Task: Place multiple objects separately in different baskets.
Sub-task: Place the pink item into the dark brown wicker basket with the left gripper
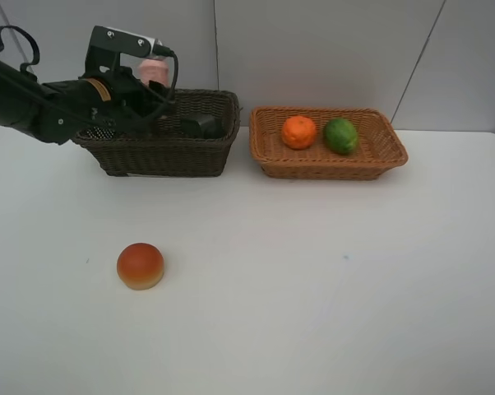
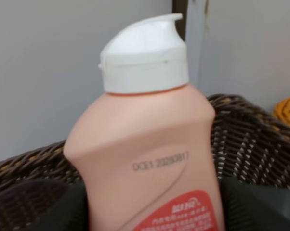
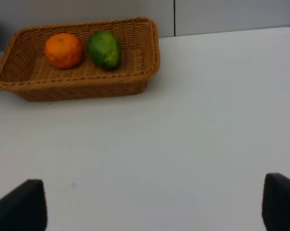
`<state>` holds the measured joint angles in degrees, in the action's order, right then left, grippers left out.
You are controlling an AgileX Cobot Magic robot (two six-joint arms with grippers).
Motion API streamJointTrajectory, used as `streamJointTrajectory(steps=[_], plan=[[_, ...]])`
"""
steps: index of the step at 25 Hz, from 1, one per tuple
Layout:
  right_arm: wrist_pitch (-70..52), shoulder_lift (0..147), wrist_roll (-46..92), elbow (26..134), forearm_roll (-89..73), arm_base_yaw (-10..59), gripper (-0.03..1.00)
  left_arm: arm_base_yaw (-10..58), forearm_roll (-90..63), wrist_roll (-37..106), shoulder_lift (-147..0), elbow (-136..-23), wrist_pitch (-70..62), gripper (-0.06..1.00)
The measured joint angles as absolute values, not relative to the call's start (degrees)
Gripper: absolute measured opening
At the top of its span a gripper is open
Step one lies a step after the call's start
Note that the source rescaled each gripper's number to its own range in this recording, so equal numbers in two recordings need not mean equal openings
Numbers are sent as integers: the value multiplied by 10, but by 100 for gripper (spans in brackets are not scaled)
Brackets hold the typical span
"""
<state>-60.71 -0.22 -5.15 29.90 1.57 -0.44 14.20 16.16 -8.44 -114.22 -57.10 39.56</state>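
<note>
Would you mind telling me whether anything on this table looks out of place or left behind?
One thing: the round red-orange bun sits alone on the white table, outside both baskets, while the orange and green fruit lie in the light wicker basket. Nothing looks spilled or damaged.

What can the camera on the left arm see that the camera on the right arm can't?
Of the two, only the left wrist view shows the pink bottle with its white cap, held between the left gripper's fingers above the dark brown basket. Of the two, only the right wrist view shows the orange, the green fruit, the white table and the open right gripper. Both catch the light orange-tan basket, just a corner of it on the left.
</note>
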Motion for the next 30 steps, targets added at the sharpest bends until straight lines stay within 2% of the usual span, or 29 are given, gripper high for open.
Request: streamJointTrajectory(steps=[9,26,28,30], plan=[[-607,-2,-51,299,16,-4,96,142,164,-84,-1176,-572,430,67],[-607,-2,-51,299,15,-4,96,142,175,-73,-1190,-572,412,67],[-607,-2,-51,299,15,-4,96,142,176,-88,-1190,-572,411,72],[-607,-2,-51,299,15,-4,96,142,176,-109,-1190,-572,415,85]])
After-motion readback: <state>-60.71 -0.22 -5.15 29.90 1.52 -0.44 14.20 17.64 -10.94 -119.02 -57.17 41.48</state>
